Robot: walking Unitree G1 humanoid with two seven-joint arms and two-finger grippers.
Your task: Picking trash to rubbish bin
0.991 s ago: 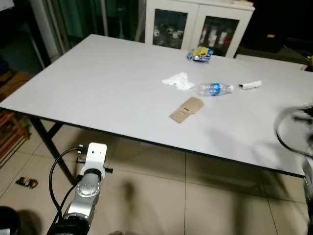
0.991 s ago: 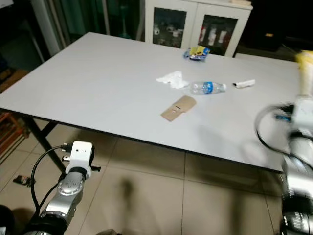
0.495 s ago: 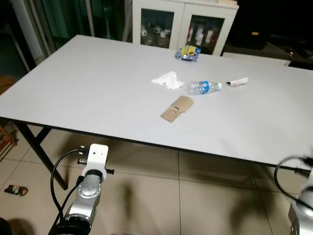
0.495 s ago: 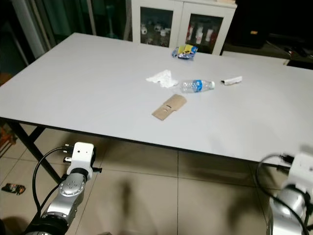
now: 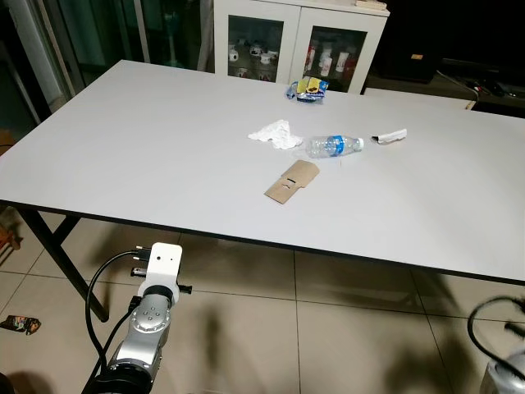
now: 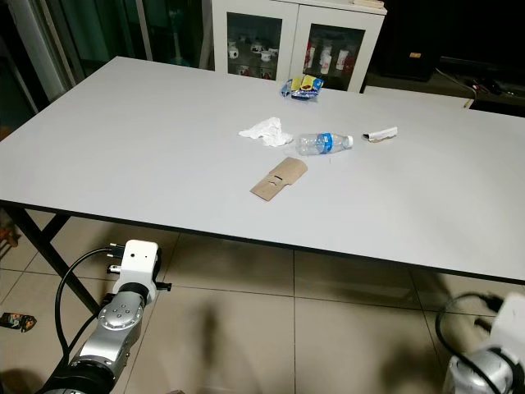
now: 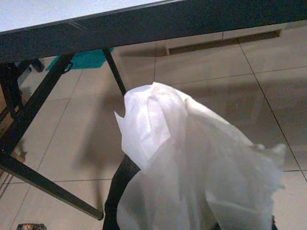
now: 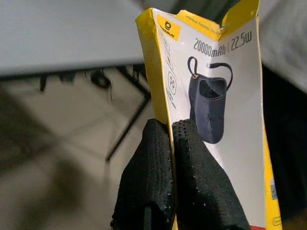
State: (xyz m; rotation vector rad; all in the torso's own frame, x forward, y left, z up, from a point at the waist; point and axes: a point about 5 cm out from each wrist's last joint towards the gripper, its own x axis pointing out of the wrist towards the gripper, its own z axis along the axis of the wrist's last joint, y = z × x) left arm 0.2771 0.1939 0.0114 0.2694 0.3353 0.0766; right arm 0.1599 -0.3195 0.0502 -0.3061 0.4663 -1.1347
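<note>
White rectangular tabletop [image 5: 164,139] carries a clear plastic bottle [image 5: 332,146], a crumpled white tissue [image 5: 276,135], a brown cardboard piece [image 5: 291,180] and a yellow-blue wrapper [image 5: 307,89]. Left hand [image 7: 158,211] clasps a white crumpled tissue sheet [image 7: 192,172] above the tiled floor [image 5: 344,328]; right hand [image 8: 171,143] pinches a yellow power-bank box [image 8: 216,96].

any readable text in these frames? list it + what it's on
"20000mAh | 22.5W": top of the yellow package pinched in the right end effector.
Logo and small icon column on that package: too small to read.
Water bottle label and snack wrapper on the table: too small.
</note>
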